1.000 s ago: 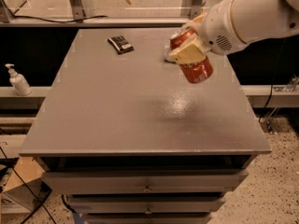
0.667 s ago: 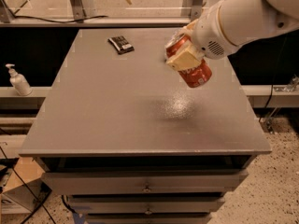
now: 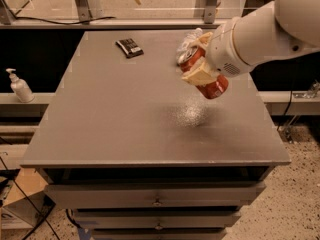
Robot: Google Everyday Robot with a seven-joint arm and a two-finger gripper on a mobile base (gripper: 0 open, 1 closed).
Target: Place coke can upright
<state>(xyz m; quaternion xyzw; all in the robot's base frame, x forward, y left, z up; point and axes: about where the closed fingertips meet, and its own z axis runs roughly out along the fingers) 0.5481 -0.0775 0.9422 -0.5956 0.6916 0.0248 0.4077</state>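
Coke can [image 3: 217, 87] — likely light, thin-walled, slick; tilted above tabletop [image 3: 120, 119], right side, clamped mid-body by gripper [image 3: 201, 73] fingers [image 3: 198, 76] — soundest hold.

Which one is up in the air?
The red coke can, tilted in the robot's hand above the table. The black packet lies on it; the pump bottle stands alongside.

No lettering legible on coke can [image 3: 216, 87] in claw [image 3: 199, 58] above table [image 3: 120, 119].

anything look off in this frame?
Only the coke can: it is tilted, silver top toward the back left, clamped in the end effector over the table's right side. No spill or damage shows.
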